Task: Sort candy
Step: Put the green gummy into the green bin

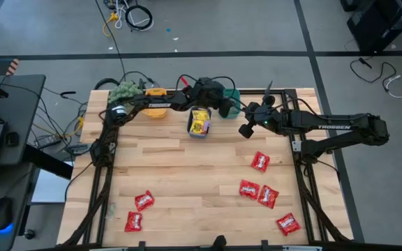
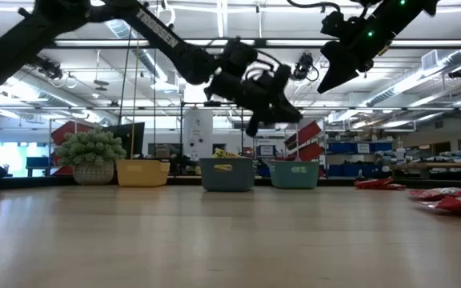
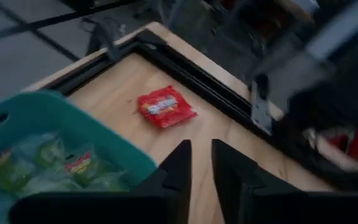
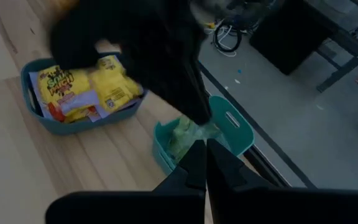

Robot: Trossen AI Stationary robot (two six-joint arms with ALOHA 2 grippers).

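Red candy packets (image 1: 259,161) lie flat and scattered on the table's near half. Yellow packets fill the blue bin (image 1: 199,124), and pale green ones lie in the teal bin (image 3: 42,162). My left gripper (image 3: 201,163) hangs in the air beside the teal bin (image 1: 234,96), fingers a narrow gap apart with nothing between them. One red packet (image 3: 165,107) lies on the wood beyond it. My right gripper (image 4: 201,155) is shut and empty, raised above the table (image 1: 246,130) near the blue and teal bins. In the low view both grippers are well above the tabletop.
An orange bin (image 1: 156,109) and a fuzzy green plant ball (image 1: 124,91) stand along the far edge, left of the blue bin. The two arms are close together over the far middle of the table. More red packets (image 1: 144,201) lie near the near left corner.
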